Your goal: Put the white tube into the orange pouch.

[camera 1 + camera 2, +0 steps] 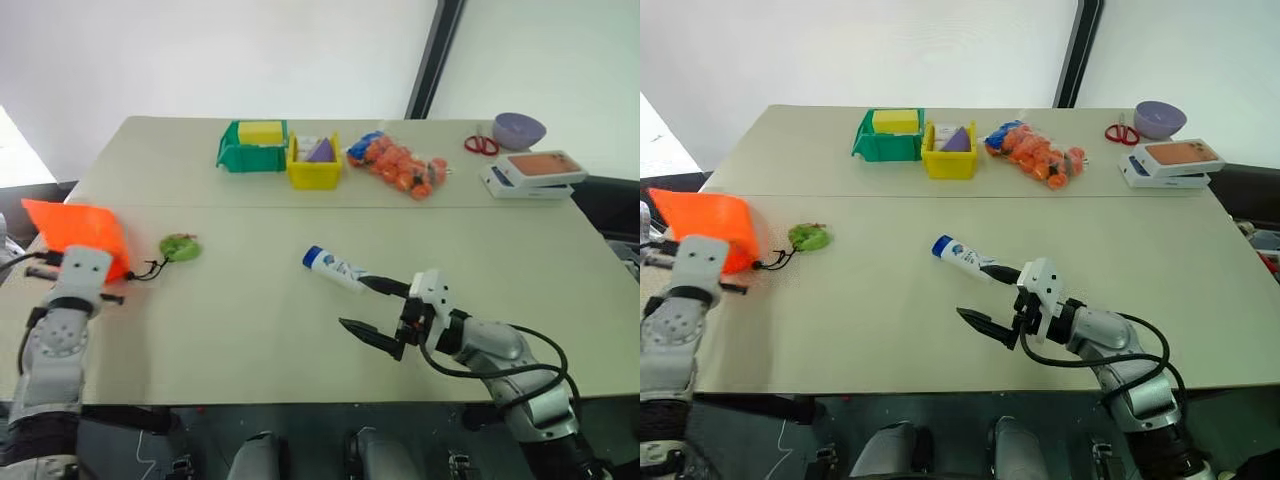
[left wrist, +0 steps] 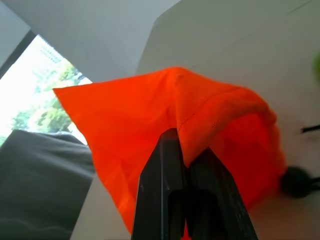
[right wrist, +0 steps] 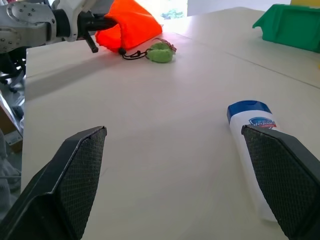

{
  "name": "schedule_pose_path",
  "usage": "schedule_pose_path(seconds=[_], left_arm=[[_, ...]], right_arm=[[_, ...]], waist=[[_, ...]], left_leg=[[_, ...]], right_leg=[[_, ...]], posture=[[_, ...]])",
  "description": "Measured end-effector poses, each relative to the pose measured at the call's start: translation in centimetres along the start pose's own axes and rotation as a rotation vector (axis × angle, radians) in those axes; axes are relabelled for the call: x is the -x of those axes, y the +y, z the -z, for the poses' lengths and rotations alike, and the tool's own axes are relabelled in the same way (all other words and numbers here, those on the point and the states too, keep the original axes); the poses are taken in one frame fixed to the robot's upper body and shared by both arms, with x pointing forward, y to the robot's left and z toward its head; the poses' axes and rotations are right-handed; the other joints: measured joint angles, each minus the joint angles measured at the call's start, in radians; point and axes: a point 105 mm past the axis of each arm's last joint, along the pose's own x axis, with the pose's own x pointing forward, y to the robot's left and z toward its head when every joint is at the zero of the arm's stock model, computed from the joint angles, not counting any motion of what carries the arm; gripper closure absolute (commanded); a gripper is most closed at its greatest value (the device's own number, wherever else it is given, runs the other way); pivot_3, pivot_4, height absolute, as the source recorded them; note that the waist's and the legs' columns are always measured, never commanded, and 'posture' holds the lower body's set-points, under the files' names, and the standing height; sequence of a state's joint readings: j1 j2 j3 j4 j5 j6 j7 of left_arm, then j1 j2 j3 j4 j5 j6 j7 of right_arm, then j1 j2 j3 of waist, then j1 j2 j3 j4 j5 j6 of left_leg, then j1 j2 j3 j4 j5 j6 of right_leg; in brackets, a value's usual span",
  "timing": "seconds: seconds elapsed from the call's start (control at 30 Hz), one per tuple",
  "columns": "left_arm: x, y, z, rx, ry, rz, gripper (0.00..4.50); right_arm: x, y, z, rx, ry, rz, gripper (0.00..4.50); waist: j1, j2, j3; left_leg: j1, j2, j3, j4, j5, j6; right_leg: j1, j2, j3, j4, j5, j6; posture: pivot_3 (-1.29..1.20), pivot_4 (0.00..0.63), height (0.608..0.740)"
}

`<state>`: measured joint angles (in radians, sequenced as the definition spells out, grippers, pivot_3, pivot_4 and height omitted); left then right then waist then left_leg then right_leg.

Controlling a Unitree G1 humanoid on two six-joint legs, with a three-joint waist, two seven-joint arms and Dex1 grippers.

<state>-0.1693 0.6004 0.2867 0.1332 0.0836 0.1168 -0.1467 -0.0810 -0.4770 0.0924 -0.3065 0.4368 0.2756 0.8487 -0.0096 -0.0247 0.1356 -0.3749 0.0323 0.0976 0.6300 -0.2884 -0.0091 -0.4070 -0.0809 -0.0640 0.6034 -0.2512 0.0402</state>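
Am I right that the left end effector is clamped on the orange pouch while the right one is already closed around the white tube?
Not quite. The right end effector is open, and the white tube lies on the table beside one finger, as the right wrist view shows. The left end effector is indeed clamped on the orange pouch.

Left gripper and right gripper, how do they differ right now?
The left gripper is shut on the orange pouch, at the table's left edge; the right gripper is open and empty, one finger beside the white tube. Both point about level over the table.
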Motion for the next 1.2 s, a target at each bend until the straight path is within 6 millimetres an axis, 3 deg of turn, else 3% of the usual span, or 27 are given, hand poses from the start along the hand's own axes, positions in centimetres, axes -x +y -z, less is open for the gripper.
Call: schedule_pose_path(seconds=[0.17,0.37,0.5,0.6,0.67,0.73,0.9,1.0,1.2], left_arm=[[-1.2,-5.5,-7.0,0.121,-0.143,0.164,4.47],[-0.6,-11.3,-13.5,0.196,-0.259,0.371,4.47],[0.7,-12.9,-17.3,0.238,-0.334,0.468,4.47],[2.0,-13.0,-18.7,0.251,-0.369,0.533,4.47],[3.1,-13.1,-18.5,0.240,-0.366,0.591,4.47],[4.1,-13.1,-17.0,0.227,-0.321,0.648,4.47],[5.6,-11.9,-10.5,0.236,-0.117,0.720,4.47],[6.6,-11.1,-7.7,0.255,-0.035,0.735,4.47],[7.8,-11.0,-5.4,0.300,0.023,0.781,4.47]], right_arm=[[-0.5,-1.1,-0.4,0.014,-0.034,0.038,0.00],[-0.1,-2.3,-0.4,0.013,-0.044,0.104,0.00],[0.2,-2.5,-0.4,0.019,-0.039,0.126,0.00],[0.6,-2.7,-0.1,0.014,-0.033,0.151,0.00],[0.8,-3.0,-0.1,0.017,-0.028,0.169,0.00],[0.9,-3.2,0.0,0.021,-0.020,0.182,0.00],[0.6,-3.8,0.8,0.010,0.033,0.198,0.00],[0.0,-4.1,1.8,0.009,0.090,0.198,0.00],[-1.5,-5.7,3.4,0.010,0.157,0.240,0.00]], waist=[[-0.001,0.000,0.000],[0.000,-0.001,0.000],[-0.001,-0.001,0.000],[-0.003,-0.001,0.000],[-0.004,-0.001,0.000],[-0.005,-0.001,0.000],[-0.002,-0.001,0.001],[-0.001,-0.001,0.001],[0.000,-0.001,0.001]], left_leg=[[0.000,0.000,0.004,0.002,0.003,0.006],[0.001,0.000,0.005,0.003,0.004,0.007],[0.001,0.000,0.005,0.004,0.005,0.007],[0.001,0.000,0.005,0.005,0.005,0.007],[0.001,0.000,0.005,0.005,0.005,0.008],[0.002,0.001,0.005,0.005,0.005,0.007],[0.002,0.001,0.004,0.006,0.005,0.007],[0.001,0.001,0.004,0.008,0.005,0.008],[0.001,0.001,0.004,0.009,0.004,0.008]], right_leg=[[0.004,-0.002,0.000,0.002,0.001,0.002],[0.003,0.000,-0.002,0.009,0.001,0.006],[0.003,0.001,-0.002,0.011,0.001,0.013],[0.004,0.002,-0.001,0.011,0.001,0.014],[0.004,0.002,-0.001,0.011,0.001,0.014],[0.004,0.003,-0.001,0.012,0.000,0.015],[0.004,0.002,-0.001,0.012,-0.001,0.013],[0.004,0.001,-0.001,0.011,-0.002,0.010],[0.003,-0.001,-0.001,0.011,-0.002,0.010]], posture=[[0.00,0.150,0.740],[0.00,0.150,0.740],[0.00,0.150,0.740],[0.00,0.150,0.740],[0.00,0.150,0.740],[0.00,0.150,0.740],[0.00,0.150,0.740],[0.00,0.150,0.740],[0.00,0.150,0.740]])
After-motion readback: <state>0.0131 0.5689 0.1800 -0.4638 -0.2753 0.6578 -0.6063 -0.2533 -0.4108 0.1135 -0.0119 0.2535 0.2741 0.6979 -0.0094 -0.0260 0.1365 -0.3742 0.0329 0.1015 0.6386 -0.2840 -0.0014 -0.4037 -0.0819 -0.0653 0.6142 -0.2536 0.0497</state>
